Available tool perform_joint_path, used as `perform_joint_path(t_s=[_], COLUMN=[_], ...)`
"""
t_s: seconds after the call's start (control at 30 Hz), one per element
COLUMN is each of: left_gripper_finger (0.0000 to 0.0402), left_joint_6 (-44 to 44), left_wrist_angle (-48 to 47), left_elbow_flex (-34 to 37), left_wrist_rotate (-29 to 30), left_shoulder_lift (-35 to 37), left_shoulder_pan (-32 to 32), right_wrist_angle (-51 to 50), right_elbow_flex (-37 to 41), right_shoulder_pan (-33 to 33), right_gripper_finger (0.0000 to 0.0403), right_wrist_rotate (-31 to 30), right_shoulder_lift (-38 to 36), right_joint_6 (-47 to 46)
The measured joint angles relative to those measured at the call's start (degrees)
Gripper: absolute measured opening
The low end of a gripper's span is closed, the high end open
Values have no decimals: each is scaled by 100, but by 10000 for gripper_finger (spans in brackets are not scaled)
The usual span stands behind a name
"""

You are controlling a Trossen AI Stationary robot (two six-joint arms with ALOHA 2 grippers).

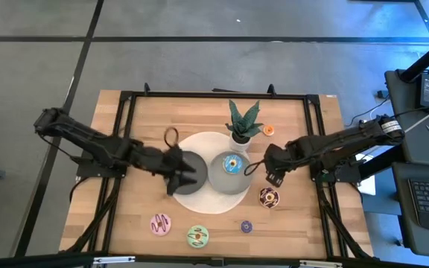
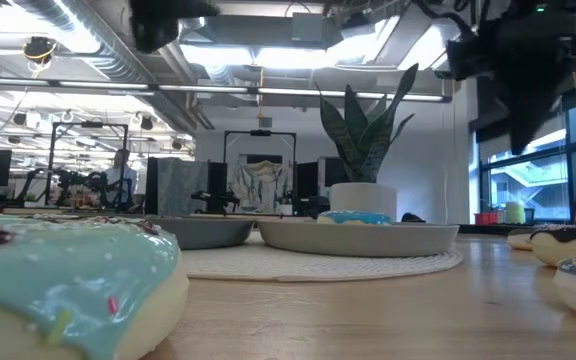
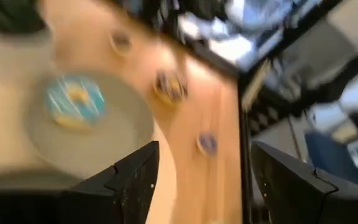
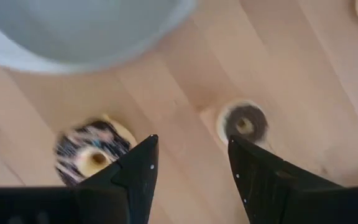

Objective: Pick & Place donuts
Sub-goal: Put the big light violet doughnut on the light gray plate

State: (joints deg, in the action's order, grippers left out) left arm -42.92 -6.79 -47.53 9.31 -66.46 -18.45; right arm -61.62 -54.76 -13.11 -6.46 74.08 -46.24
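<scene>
A blue-iced donut [image 1: 233, 164] [image 3: 74, 102] lies in the right-hand grey dish [image 1: 218, 175], which stands on a white round mat. A brown sprinkled donut [image 1: 268, 197] [image 4: 92, 152] lies flat on the wood near that dish. Near the front edge lie a pink donut [image 1: 160, 222], a green donut [image 1: 197, 237] and a purple mini donut [image 1: 246, 226]. An orange mini donut [image 1: 268, 130] sits by the plant. My left gripper [image 1: 179, 173] [image 3: 204, 146] hovers open over the left grey dish [image 1: 196, 175]. My right gripper [image 1: 268, 173] [image 4: 191, 138] hangs open above the wood, between the blue donut's dish and the brown donut.
A potted plant [image 1: 243, 123] stands on the mat's far side, behind the dishes. A black frame [image 1: 315, 149] runs round the tabletop. In the right wrist view a small dark-iced mini donut [image 4: 244, 123] lies on the wood just beyond the fingers. Bare wood shows at the table's left.
</scene>
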Motion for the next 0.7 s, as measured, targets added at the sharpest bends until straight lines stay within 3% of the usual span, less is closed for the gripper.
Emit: perform_joint_path(t_s=[0.13,0.37,0.7], left_gripper_finger=[232,209,187], left_joint_6=[-1100,-3179,-5467], left_wrist_angle=[-588,-1685,-1789], left_elbow_flex=[0,0,0], left_wrist_rotate=[-100,-1001,-1444], left_shoulder_lift=[-414,-980,-1690], left_shoulder_pan=[-358,-1152,-2305], right_wrist_angle=[-149,134,478], right_elbow_flex=[2,2,4], right_shoulder_pan=[-41,-43,-27], right_gripper_finger=[196,196,196], right_wrist_rotate=[-74,-452,-948], right_shoulder_lift=[0,0,2], right_joint_6=[5,304,623])
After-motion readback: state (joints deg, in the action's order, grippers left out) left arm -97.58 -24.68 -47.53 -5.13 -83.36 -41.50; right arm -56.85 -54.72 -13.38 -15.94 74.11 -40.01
